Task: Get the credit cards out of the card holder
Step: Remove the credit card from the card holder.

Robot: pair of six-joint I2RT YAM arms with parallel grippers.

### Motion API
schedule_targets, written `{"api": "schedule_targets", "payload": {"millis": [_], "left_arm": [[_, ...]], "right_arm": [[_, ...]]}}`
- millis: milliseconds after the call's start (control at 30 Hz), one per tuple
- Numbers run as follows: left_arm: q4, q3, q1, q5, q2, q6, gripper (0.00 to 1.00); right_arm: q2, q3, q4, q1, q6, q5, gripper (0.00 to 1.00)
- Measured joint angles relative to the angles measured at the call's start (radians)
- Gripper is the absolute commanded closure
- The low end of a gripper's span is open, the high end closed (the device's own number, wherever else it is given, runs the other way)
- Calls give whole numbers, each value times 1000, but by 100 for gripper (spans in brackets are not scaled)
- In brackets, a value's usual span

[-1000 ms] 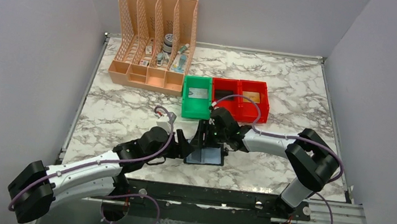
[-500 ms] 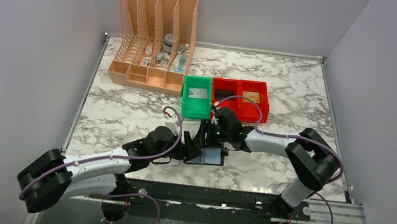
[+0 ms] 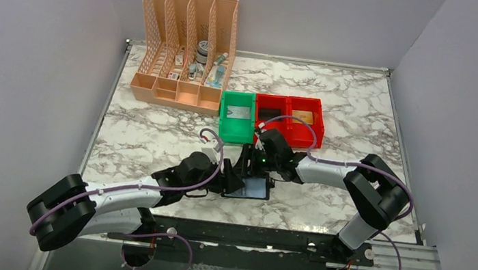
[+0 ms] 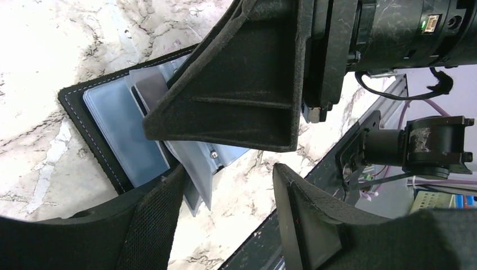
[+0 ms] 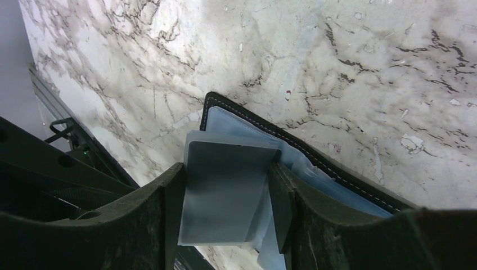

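Observation:
The card holder (image 3: 255, 191) lies open on the marble near the front edge, black with grey-blue panels (image 4: 112, 124). My right gripper (image 3: 250, 166) stands over it. In the right wrist view its fingers press on both side edges of a raised grey inner panel (image 5: 225, 185), so the right gripper (image 5: 226, 167) is part open across it. My left gripper (image 3: 229, 178) sits at the holder's left side, open, and one fingertip (image 4: 163, 191) touches the loose panel ends (image 4: 199, 177). A white credit card (image 3: 239, 112) lies in the green bin and a tan one (image 3: 302, 115) in the red bin.
A green bin (image 3: 234, 132) and a red double bin (image 3: 289, 138) stand just behind the holder. The peach file organizer (image 3: 185, 46) with small items is at the back left. The table's front rail (image 3: 265, 238) runs close below the holder.
My left arm has swung right and forward, bringing its gripper up against the holder's left side. The right gripper keeps its place over the holder.

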Motion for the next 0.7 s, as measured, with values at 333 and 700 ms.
{"api": "schedule_targets", "payload": {"millis": [333,700], "left_arm": [[19,10,0,37,78,3,42],[26,39,0,53,129,6,41]], "right_arm": [[-1,-8,15,-5,5,-21,43],[-47,-29,11,2,6,-28,29]]}}
